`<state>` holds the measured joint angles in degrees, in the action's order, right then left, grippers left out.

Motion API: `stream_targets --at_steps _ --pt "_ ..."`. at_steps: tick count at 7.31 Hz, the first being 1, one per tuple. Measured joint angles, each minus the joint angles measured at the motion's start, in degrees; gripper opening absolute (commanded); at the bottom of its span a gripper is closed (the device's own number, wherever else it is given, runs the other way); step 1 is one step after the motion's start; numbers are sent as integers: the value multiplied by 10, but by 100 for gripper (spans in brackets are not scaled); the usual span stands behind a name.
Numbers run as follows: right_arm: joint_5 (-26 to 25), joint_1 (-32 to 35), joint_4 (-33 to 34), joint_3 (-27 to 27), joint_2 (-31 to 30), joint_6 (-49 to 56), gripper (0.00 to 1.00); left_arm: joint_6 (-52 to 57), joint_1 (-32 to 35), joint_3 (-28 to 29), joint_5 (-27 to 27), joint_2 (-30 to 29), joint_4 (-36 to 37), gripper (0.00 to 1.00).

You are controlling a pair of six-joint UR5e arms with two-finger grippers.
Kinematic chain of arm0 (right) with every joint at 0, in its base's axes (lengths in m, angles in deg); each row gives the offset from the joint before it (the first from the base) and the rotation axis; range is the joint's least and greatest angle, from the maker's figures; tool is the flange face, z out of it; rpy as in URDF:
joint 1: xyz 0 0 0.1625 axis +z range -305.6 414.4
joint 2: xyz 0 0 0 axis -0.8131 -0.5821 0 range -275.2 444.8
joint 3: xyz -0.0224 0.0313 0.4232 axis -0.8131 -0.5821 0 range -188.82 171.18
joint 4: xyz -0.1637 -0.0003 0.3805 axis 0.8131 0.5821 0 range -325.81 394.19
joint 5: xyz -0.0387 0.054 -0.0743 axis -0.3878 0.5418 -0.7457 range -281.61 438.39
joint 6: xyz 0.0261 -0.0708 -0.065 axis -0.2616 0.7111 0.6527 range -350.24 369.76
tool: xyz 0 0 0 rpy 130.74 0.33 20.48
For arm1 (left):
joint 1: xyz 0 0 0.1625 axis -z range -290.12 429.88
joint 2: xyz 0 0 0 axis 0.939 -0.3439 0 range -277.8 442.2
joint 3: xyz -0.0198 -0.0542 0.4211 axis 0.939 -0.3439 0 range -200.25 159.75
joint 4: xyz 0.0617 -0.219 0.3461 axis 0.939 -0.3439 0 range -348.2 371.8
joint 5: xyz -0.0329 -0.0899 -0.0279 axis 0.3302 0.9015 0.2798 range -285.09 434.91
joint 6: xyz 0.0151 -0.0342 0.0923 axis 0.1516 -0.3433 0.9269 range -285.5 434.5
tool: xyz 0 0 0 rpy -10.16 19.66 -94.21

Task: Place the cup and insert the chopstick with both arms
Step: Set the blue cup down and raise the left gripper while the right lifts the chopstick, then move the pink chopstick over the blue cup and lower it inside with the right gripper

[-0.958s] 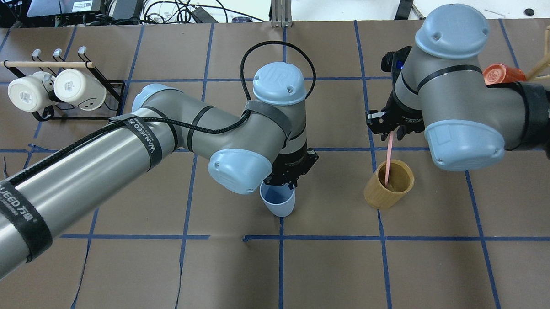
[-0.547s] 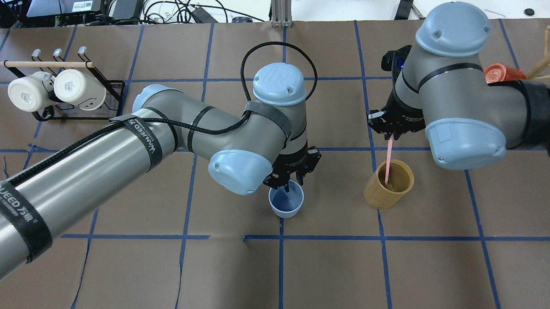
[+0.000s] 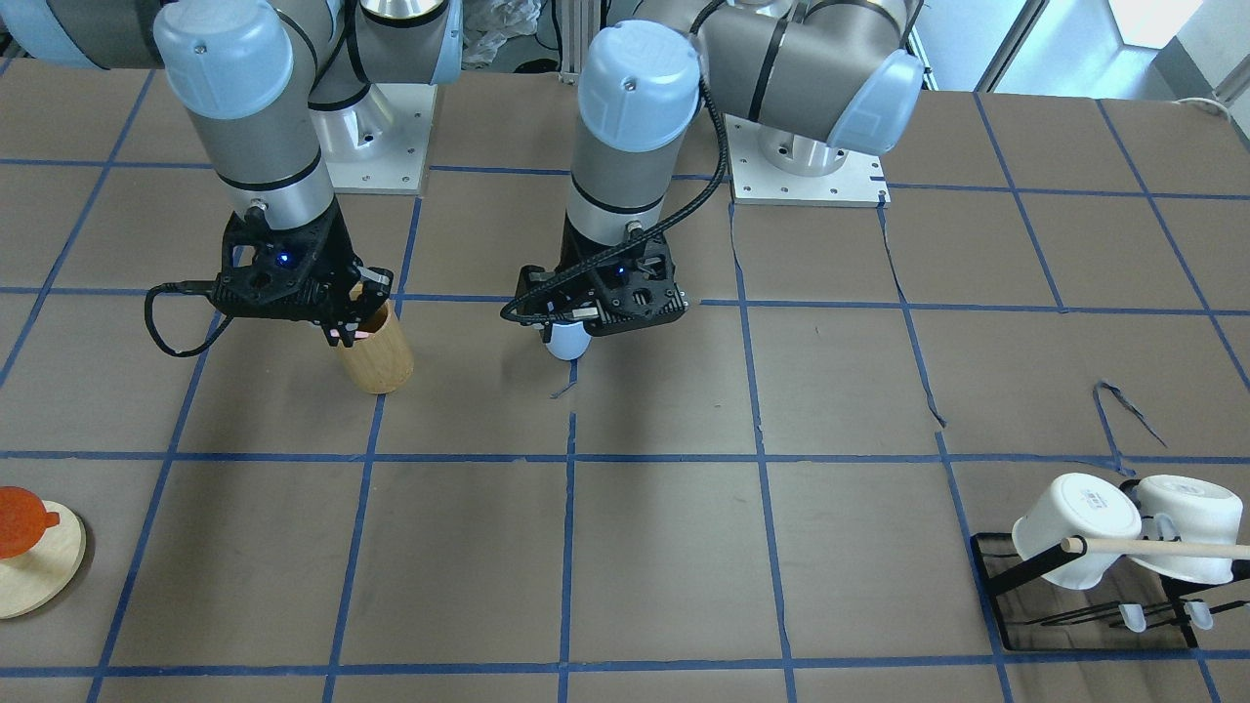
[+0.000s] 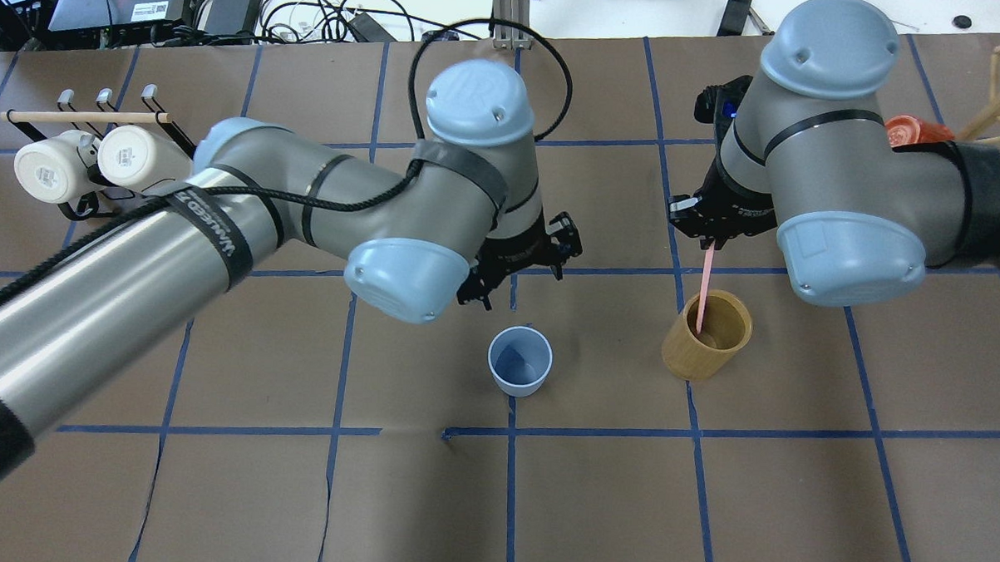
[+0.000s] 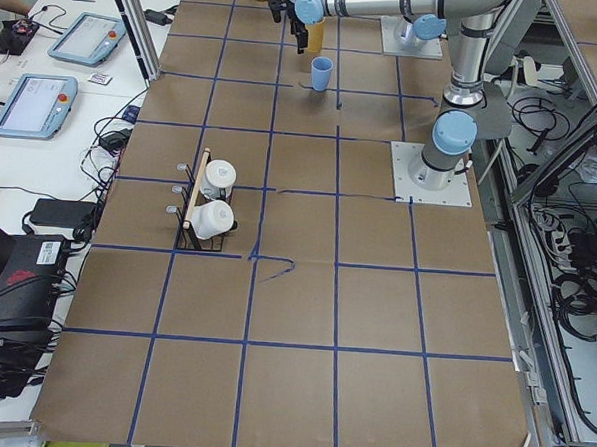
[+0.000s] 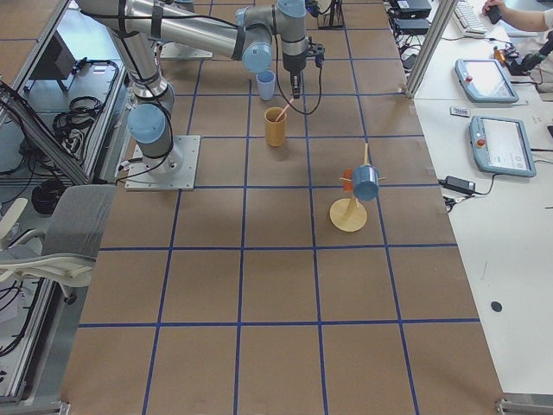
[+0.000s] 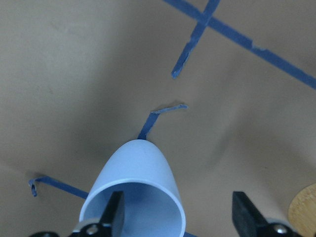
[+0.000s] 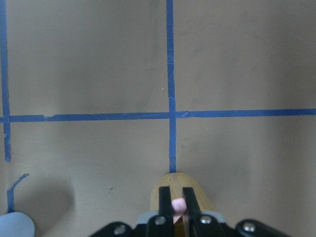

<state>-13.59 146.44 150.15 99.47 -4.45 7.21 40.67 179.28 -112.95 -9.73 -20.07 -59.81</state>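
Observation:
The light blue cup (image 4: 520,362) stands upright on the brown table, free of both grippers; it also shows in the front view (image 3: 566,343) and the left wrist view (image 7: 133,192). My left gripper (image 4: 523,288) is open and empty, raised just behind the cup. My right gripper (image 4: 709,241) is shut on a pale pink chopstick (image 4: 703,290). The chopstick's lower end is inside the tan bamboo cylinder (image 4: 708,336). In the right wrist view the fingers (image 8: 164,200) pinch the pink chopstick's tip (image 8: 178,203) above the cylinder (image 8: 202,195).
A black rack with two white mugs (image 4: 96,163) and a wooden dowel stands at the far left. A wooden stand with an orange cup (image 4: 908,133) is at the far right. Blue tape lines grid the table.
My left gripper set the cup upright, opened, let go, then rose and drew back from it. My right gripper has just closed on the chopstick in the bamboo cylinder.

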Motion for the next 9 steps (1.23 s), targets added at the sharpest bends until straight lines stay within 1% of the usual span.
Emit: stream_targets --at_steps 2,3,4,6,7,9 --pt "-2 0 -18 -22 -4 1 13 163 -52 42 -4 45 -102 100" --pt "-3 0 -28 -34 -7 1 13 231 -81 55 -5 68 -151 100" --pt "-4 -1 -34 -46 -12 1 13 275 -108 60 -6 87 -182 100" --pt "-2 0 -54 -77 -32 1 13 324 -147 55 -7 111 -199 100" --pt "0 2 -82 -108 -39 2 12 333 -161 53 -7 117 -196 100" --pt "1 19 -158 -198 -42 3 11 337 -179 51 -8 127 -189 100"
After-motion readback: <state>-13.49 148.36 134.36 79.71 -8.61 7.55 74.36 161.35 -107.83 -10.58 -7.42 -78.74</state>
